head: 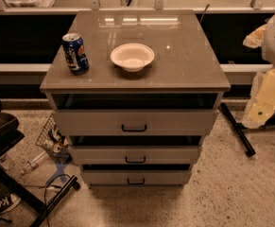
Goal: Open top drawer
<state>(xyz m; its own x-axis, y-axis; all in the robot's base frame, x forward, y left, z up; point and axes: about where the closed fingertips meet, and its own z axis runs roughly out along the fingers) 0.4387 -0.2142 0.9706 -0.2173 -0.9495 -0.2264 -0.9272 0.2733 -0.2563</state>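
End effector (263, 103) at right edge, apart from top drawer (134, 122).

The top drawer (135, 122) stands shut, the end effector (265, 104) hanging well off to its right.

My one camera sits high before the cabinet (135, 79), tilted down, square to its fronts, near enough that it fills mid-frame. My gripper lies somewhere in the pale arm (269, 89) at the right edge.
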